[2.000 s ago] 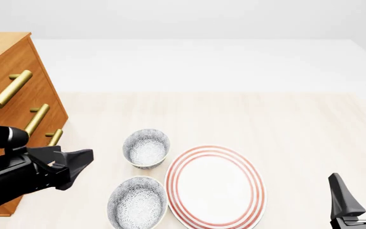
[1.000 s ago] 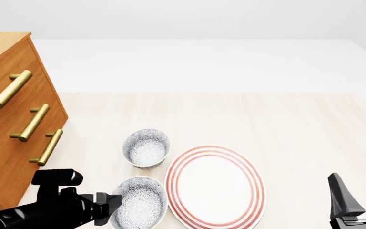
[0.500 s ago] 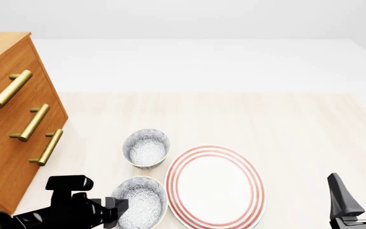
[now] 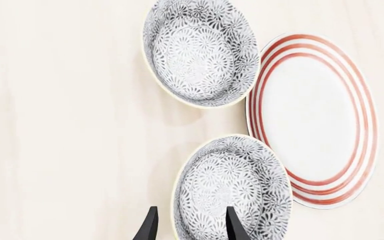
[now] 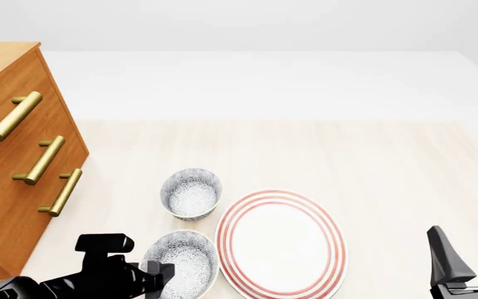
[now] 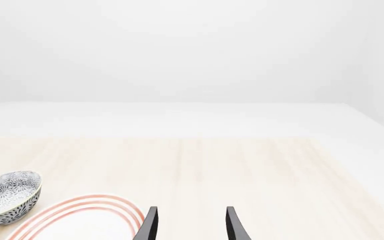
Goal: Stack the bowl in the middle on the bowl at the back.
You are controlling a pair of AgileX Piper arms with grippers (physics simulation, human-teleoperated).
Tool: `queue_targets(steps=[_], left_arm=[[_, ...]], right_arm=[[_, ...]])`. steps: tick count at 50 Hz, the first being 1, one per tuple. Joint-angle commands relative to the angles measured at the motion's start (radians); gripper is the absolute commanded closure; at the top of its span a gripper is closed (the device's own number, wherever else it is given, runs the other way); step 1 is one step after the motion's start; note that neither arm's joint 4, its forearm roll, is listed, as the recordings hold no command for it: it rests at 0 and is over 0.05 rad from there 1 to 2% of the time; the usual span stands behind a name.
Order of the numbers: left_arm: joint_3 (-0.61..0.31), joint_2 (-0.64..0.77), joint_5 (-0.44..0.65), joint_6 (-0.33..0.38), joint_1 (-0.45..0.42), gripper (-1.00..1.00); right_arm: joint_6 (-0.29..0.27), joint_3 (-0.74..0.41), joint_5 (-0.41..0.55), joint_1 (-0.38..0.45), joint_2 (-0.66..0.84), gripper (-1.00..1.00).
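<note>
Pale wooden table (image 5: 372, 156) is carrying two speckled bowls beside a red-ringed plate (image 5: 281, 245). Left gripper (image 4: 188, 226) is straddling the rim of the near bowl, fingers apart; right gripper (image 5: 473, 250) is idling, spread.

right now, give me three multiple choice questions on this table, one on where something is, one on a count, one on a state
1. Where is the plate?
A. right of both bowls
B. left of the drawers
C. on top of a bowl

2. How many brass handles does the drawer chest show?
A. one
B. three
C. five

3. How is the left pincer at the near bowl?
A. shut, far from the bowl
B. open, one finger either side of the bowl's rim
C. carrying the bowl aloft

Answers: 1 A, the front view has the plate right of the near bowl and the far bowl. 2 B, three bars run down the chest's front. 3 B, the left wrist view shows the fingers apart across the rim.
</note>
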Motion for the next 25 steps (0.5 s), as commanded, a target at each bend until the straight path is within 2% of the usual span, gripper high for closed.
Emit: queue_targets(steps=[1,8,9,21,25], left_arm=[[0.008,0.062,-0.068,-0.012,-0.027,-1.0],[0.005,0.057,-0.068,-0.019,-0.054,-1.0],[0.002,0.047,-0.06,-0.017,-0.056,1.0],[-0.015,-0.005,-0.001,0.018,-0.015,1.0],[-0.03,-0.067,0.064,0.022,-0.004,1.0]], right_arm=[[0.0,0.0,-0.001,0.001,0.001,-1.0],[0.0,0.0,-0.002,0.0,0.002,-1.0],[0.0,0.0,-0.001,0.001,0.001,-1.0],[0.0,0.0,-0.001,0.001,0.001,-1.0],[0.0,0.0,-0.002,0.001,0.002,-1.0]])
